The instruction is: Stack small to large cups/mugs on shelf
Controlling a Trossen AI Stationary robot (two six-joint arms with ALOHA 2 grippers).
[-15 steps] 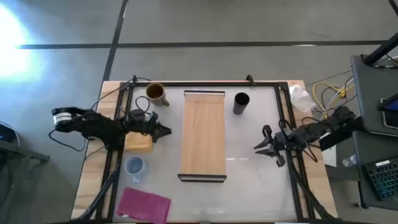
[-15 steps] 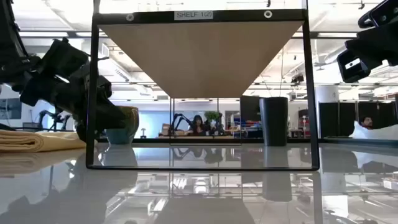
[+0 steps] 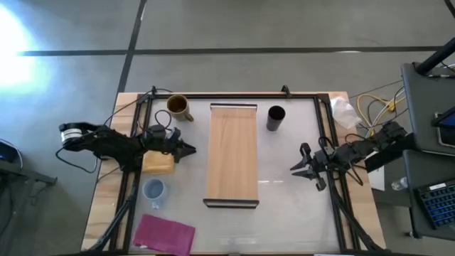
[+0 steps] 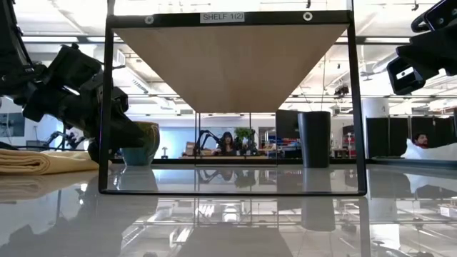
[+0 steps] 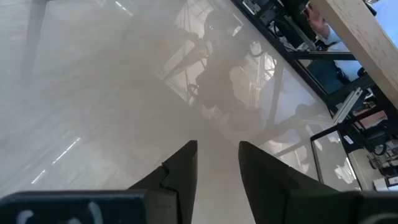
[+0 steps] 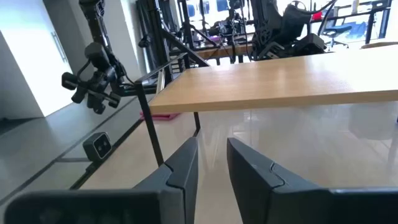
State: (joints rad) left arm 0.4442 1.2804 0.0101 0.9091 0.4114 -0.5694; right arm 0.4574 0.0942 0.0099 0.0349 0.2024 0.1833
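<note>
The light-wood shelf [image 3: 231, 153] stands in the middle of the table on a dark frame; it also shows in the low view [image 4: 228, 64] and the right wrist view [image 6: 280, 87]. The mustard-brown mug [image 3: 178, 107] stands at the far left of it, the black cup [image 3: 276, 117] at its far right, and the small light-blue cup [image 3: 153, 189] at its near left. My left gripper [image 3: 192, 150] is open and empty, left of the shelf, over the yellow cloth's edge. My right gripper [image 3: 293, 169] is part open and empty, right of the shelf.
A folded yellow cloth [image 3: 158, 162] lies under my left arm and a magenta cloth [image 3: 165, 233] lies at the near left corner. A dark frame [image 3: 135, 142] runs along the table's edges. Cables and a white bag [image 3: 345, 110] lie at the far right.
</note>
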